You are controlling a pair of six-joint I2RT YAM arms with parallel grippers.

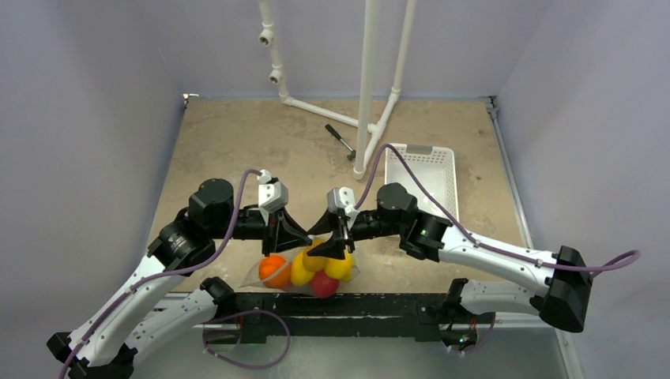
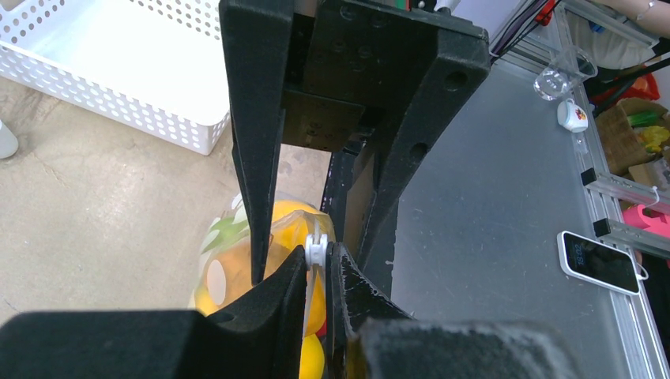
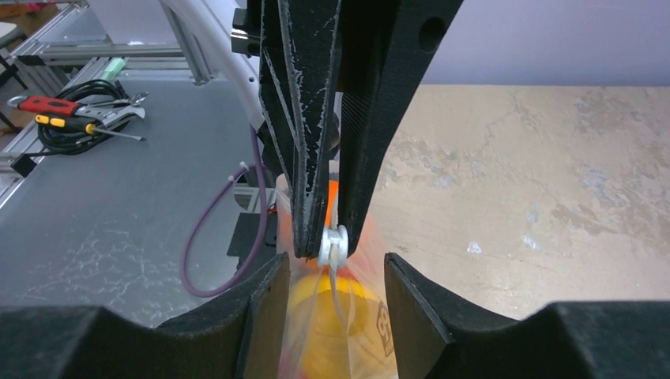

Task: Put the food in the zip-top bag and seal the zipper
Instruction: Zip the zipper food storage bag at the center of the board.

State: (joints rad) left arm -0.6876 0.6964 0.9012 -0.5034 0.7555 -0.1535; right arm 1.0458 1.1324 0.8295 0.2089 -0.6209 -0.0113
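Note:
The zip-top bag (image 1: 304,275) sits at the table's near edge between both grippers, its mouth held up. The food is inside it: an orange (image 1: 275,271), yellow pieces (image 1: 340,267) and a red apple (image 1: 324,285). My left gripper (image 1: 306,237) is shut on the zipper's white slider (image 2: 316,246), also seen in the right wrist view (image 3: 333,245). The pale zipper strip (image 3: 338,296) runs down from the slider. My right gripper (image 3: 330,272) is open, one finger on either side of the bag's top, just behind the slider. Yellow fruit (image 3: 340,316) shows through the plastic.
A white perforated tray (image 1: 423,178) stands at the right rear, also in the left wrist view (image 2: 118,63). A white pipe frame (image 1: 367,79) and a small hammer (image 1: 341,140) are at the back. The metal bench in front holds a phone (image 2: 600,260) and hand tools (image 3: 79,110).

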